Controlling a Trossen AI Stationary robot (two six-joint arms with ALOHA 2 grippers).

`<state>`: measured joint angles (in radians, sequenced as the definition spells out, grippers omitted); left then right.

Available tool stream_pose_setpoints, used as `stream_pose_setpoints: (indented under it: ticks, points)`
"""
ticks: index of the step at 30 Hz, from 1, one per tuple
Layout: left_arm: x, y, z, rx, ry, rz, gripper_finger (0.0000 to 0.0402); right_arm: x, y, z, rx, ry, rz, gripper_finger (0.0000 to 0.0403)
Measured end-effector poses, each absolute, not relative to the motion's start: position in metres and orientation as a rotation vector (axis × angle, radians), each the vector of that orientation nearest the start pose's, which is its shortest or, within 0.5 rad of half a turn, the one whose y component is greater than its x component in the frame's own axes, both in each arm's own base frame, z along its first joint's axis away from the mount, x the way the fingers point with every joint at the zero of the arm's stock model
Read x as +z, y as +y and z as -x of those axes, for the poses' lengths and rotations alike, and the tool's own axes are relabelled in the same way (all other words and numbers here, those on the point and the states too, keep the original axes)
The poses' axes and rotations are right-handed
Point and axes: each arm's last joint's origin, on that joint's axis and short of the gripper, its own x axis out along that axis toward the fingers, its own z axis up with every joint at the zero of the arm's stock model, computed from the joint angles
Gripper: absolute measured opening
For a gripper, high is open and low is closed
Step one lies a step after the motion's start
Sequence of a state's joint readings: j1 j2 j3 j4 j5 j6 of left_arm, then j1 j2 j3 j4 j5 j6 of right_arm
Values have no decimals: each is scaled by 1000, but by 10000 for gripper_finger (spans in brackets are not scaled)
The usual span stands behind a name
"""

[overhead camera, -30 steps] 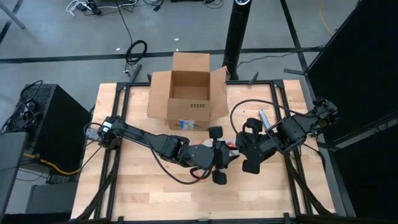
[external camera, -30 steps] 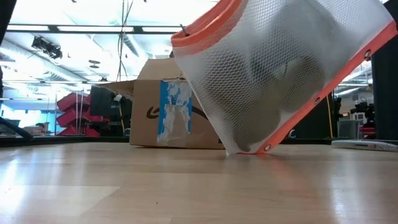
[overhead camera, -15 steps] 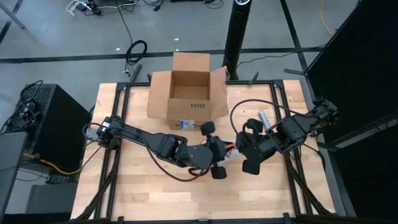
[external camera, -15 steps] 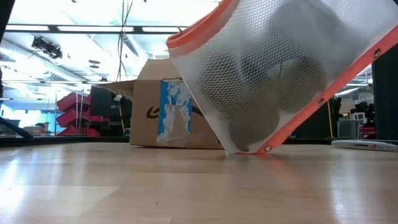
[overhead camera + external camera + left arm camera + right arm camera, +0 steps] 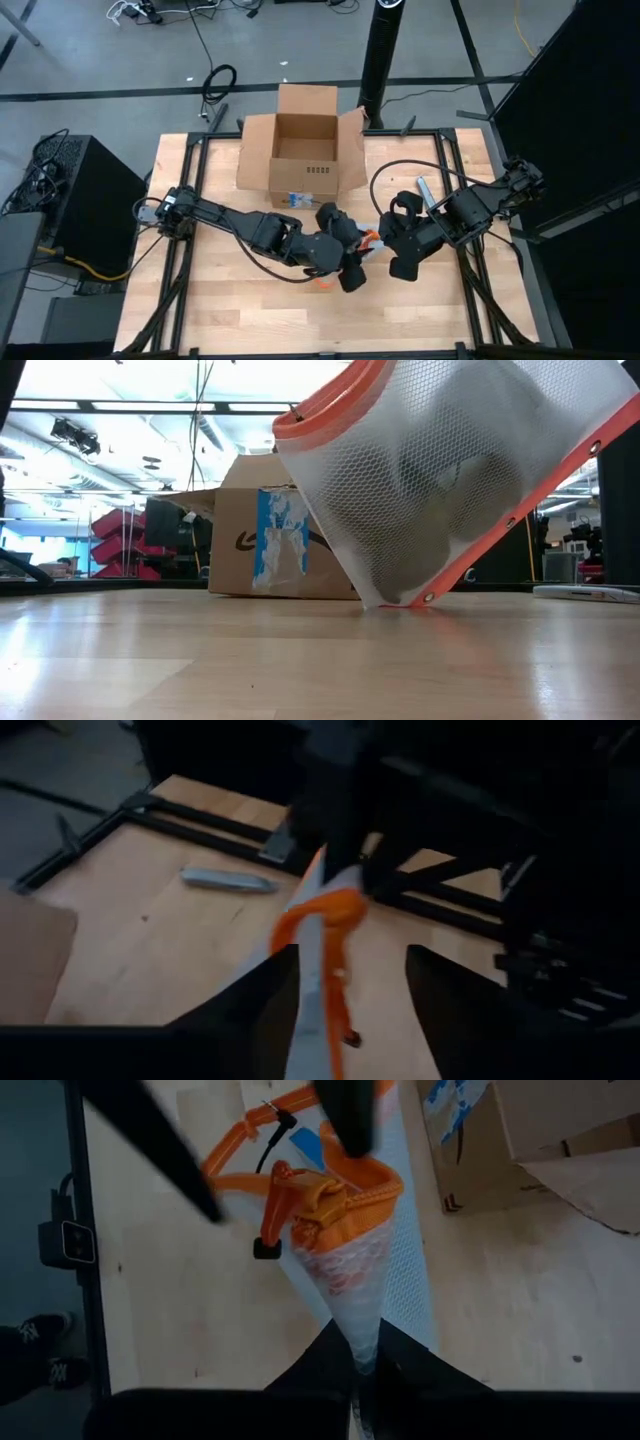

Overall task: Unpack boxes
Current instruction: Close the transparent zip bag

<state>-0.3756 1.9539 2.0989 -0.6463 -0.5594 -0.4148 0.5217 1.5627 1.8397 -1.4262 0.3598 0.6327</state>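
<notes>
Box: brown corrugated cardboard shipping box [image 5: 303, 150] w/ flaps up and white-and-blue label is sitting at the table's far edge, beyond both grippers, well apart from them; inside reads empty from above.
Pouch: clear mesh plastic pouch w/ orange edging [image 5: 345, 1270] is hanging between the two grippers, over the wooden table [image 5: 220, 300], one corner touching the boards in the low view.
R gripper [image 5: 365, 1370]: fingers closed tight, pinching the narrow clear end of the pouch.
L gripper [image 5: 345, 985]: fingers standing part-way apart, one either side of the pouch's orange strap; not clamping it, as far as the wrist view shows.
Key relation: pouch's long axis is running from R gripper toward L gripper; orange zip end is lying just ahead of L fingers, so L arm is the nearer one for opening it.
Other: small grey flat tool [image 5: 228, 879] is lying on the table beyond L gripper.
Hidden: pouch contents blurred behind mesh, can't ID; low view partly blocked by pouch; whether L pads are touching the strap, unclear.
</notes>
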Motion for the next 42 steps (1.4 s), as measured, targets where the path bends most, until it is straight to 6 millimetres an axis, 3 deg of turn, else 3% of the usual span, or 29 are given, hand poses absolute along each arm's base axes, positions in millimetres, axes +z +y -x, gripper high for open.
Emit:
stream_pose_setpoints:
  ticks: [12,15,19,21,27,42]
  points:
    - [389,-134,-416,260,439,80,183,406,129,-245,-184,1016,-90,0]
    - [387,-136,-415,196,476,74,139,406,129,-245,-185,1015,-89,0]
    - [385,-136,-414,182,495,66,31,406,129,-245,-184,1015,-90,0]
    - [388,-136,-413,187,490,66,14,406,129,-245,-185,1016,-90,0]
    - [392,-135,-412,188,462,79,20,406,129,-245,-194,1013,-104,0]
    - [398,-133,-410,174,446,169,110,406,129,-245,-205,1012,-128,0]
